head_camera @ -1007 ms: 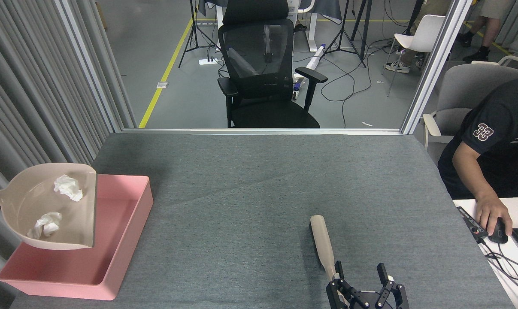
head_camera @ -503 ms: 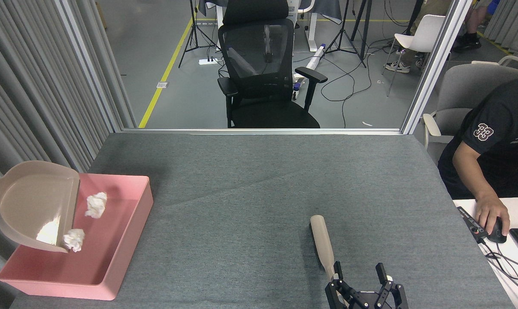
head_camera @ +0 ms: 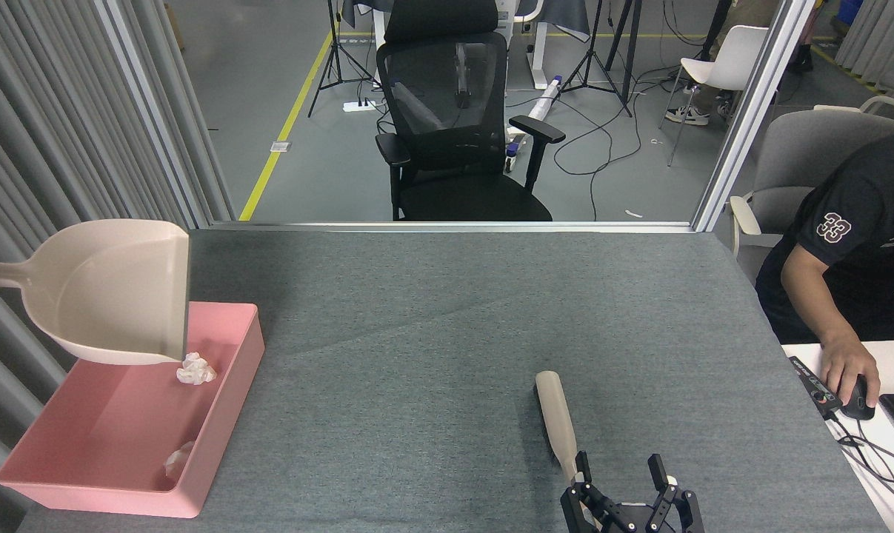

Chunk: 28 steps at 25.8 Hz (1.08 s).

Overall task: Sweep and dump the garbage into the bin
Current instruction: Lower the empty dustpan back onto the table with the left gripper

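Note:
The pink bin (head_camera: 224,414) sits at the table's front left corner. Two wads of white garbage lie inside it, one (head_camera: 195,368) near its far right wall and one (head_camera: 178,459) by its near right corner. An empty beige dustpan (head_camera: 113,296) hangs above the bin's far end, and its handle runs off the left edge. My left gripper is out of view. At the bottom edge my right gripper (head_camera: 621,470) stands open. A beige brush (head_camera: 556,422) lies on the table, its near end beside the gripper's left finger.
A grey felt table (head_camera: 447,318) has a metal rail along its far edge. A person sits at the right with a hand (head_camera: 850,370) on a mouse. A black office chair (head_camera: 454,126) stands behind the table. Grey curtains hang at the left.
The dustpan tipped and both wads fell out of it into the bin. It then rose and levelled out, empty. My right gripper and the brush have not moved.

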Available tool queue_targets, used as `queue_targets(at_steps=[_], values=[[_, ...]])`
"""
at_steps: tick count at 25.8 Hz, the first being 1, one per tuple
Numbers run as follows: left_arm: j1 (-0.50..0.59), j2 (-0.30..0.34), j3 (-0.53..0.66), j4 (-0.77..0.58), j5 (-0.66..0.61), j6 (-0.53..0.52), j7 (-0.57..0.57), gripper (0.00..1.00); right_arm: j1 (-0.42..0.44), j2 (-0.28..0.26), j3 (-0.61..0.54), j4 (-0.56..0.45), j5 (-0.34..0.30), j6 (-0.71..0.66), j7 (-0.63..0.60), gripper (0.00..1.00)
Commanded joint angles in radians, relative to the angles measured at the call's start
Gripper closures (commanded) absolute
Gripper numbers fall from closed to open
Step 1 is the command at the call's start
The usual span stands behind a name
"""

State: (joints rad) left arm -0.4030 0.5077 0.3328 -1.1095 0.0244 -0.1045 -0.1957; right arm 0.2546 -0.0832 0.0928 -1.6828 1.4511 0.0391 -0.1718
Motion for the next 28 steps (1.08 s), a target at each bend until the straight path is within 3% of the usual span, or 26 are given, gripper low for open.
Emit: queue_targets(at_steps=[1,4,7,11,16,23,28], values=[[0.004,-0.139,-0.041,-0.127,0.075,0.114,0.009,0.78,0.000,0.000,-0.002,0.000,0.000,0.001,0.000,0.02],[0.046,-0.245,-0.052,-0.208,-0.031,0.117,0.015,0.78,0.006,0.000,-0.002,0.000,0.000,0.001,0.000,0.02],[0.061,-0.428,-0.052,-0.207,-0.244,0.046,0.016,0.78,0.011,-0.001,-0.004,0.000,0.000,0.001,0.000,0.02],[0.092,-0.578,-0.080,-0.176,-0.359,-0.006,0.021,0.78,0.015,-0.001,-0.002,0.000,0.000,0.001,0.000,0.02],[0.096,-0.638,-0.109,-0.116,-0.365,-0.030,0.028,0.78,0.014,0.000,-0.002,0.000,0.000,0.001,0.000,0.02],[0.093,-0.640,-0.110,0.031,-0.367,-0.107,0.137,0.77,0.014,0.000,-0.002,0.000,0.000,0.001,0.000,0.02],[0.095,-0.638,-0.106,0.079,-0.365,-0.152,0.150,0.77,0.015,0.002,-0.002,0.000,0.000,0.001,0.000,0.02]])
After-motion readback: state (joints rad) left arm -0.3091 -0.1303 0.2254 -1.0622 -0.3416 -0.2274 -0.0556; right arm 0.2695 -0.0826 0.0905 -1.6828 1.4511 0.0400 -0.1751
